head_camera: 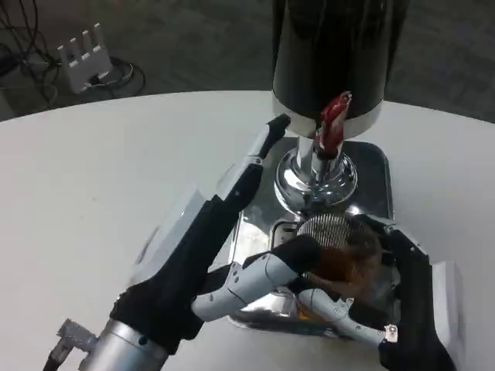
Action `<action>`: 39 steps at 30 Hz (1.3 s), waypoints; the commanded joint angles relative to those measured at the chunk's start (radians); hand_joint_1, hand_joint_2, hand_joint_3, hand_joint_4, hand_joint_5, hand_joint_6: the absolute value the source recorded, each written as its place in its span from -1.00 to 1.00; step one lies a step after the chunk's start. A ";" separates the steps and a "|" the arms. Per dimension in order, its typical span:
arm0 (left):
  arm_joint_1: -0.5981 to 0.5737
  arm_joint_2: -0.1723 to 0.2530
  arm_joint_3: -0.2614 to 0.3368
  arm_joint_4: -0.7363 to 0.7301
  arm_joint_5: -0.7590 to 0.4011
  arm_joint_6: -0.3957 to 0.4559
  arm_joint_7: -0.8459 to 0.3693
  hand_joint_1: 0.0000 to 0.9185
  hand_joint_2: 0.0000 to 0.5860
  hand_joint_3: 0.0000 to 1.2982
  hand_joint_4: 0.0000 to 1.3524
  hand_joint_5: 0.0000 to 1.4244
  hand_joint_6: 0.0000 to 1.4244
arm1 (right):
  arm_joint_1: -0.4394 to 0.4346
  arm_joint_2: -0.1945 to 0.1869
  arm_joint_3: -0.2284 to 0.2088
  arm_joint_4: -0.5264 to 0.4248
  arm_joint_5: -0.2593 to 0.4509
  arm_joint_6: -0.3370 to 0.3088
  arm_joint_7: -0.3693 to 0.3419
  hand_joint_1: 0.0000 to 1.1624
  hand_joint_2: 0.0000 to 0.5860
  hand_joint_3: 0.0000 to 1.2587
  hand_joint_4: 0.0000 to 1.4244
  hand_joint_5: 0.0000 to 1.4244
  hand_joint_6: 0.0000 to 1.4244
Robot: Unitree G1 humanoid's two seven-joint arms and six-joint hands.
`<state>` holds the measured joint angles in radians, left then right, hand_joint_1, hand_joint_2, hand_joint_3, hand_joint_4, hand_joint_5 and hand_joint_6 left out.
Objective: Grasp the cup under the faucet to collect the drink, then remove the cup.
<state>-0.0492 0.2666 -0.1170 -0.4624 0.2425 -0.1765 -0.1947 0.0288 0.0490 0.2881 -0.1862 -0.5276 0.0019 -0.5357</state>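
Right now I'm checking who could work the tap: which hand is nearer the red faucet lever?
Left. The left hand has a finger stretched up close beside the red faucet lever; the right hand sits lower, around the cup.

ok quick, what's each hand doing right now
Left hand: fingers spread, one stretched toward the dispenser, holding nothing; open.
Right hand: wrapped around the cup above the drip tray.
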 commanded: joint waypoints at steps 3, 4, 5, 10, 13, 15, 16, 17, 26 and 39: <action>0.073 0.036 -0.005 0.011 0.006 -0.061 -0.019 -1.00 -0.75 -1.00 -1.00 -1.00 -1.00 | 0.048 0.019 0.025 -0.087 -0.015 -0.037 0.022 0.66 -0.66 0.28 0.28 0.58 0.84; 0.079 0.045 -0.003 0.010 0.013 -0.068 -0.021 -1.00 -0.75 -1.00 -1.00 -1.00 -1.00 | 0.059 0.016 0.028 -0.099 -0.016 -0.038 0.029 0.66 -0.66 0.28 0.28 0.58 0.84; 0.086 0.056 0.000 0.010 0.020 -0.076 -0.022 -1.00 -0.75 -1.00 -1.00 -1.00 -1.00 | 0.066 0.013 0.030 -0.107 -0.017 -0.038 0.034 0.66 -0.67 0.28 0.27 0.58 0.84; 0.126 0.136 0.042 0.031 0.064 -0.152 -0.022 -1.00 -0.76 -1.00 -1.00 -1.00 -1.00 | 0.101 -0.002 0.038 -0.155 -0.016 -0.049 0.075 0.65 -0.68 0.28 0.28 0.58 0.84; 0.159 0.174 0.068 0.050 0.083 -0.199 -0.019 -1.00 -0.77 -1.00 -1.00 -1.00 -1.00 | 0.106 -0.005 0.038 -0.167 -0.004 -0.051 0.103 0.65 -0.68 0.28 0.28 0.58 0.84; 0.173 0.189 0.079 0.055 0.096 -0.221 -0.017 -1.00 -0.77 -1.00 -1.00 -1.00 -1.00 | 0.111 -0.008 0.039 -0.180 -0.005 -0.055 0.118 0.65 -0.68 0.28 0.28 0.58 0.84; 0.180 0.196 0.085 0.057 0.102 -0.232 -0.017 -1.00 -0.77 -1.00 -1.00 -1.00 -1.00 | 0.114 -0.008 0.040 -0.188 -0.007 -0.060 0.123 0.65 -0.68 0.28 0.28 0.58 0.84; 0.187 0.204 0.092 0.058 0.108 -0.240 -0.016 -1.00 -0.77 -1.00 -1.00 -1.00 -1.00 | 0.116 -0.011 0.041 -0.196 -0.008 -0.060 0.133 0.65 -0.68 0.28 0.28 0.58 0.84; 0.221 0.261 0.140 0.078 0.170 -0.303 -0.014 -1.00 -0.77 -1.00 -1.00 -1.00 -1.00 | 0.125 -0.042 0.017 -0.241 0.008 -0.049 0.215 0.64 -0.69 0.28 0.27 0.58 0.84; 0.309 0.342 0.266 0.107 0.384 -0.436 0.078 -1.00 -0.80 -1.00 -1.00 -1.00 -1.00 | 0.196 -0.069 -0.007 -0.374 0.033 -0.038 0.342 0.63 -0.70 0.28 0.28 0.60 0.84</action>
<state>0.2159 0.5949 0.1167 -0.3325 0.5732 -0.5849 -0.1490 0.2027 -0.0193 0.2842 -0.4930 -0.5151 -0.0073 -0.2085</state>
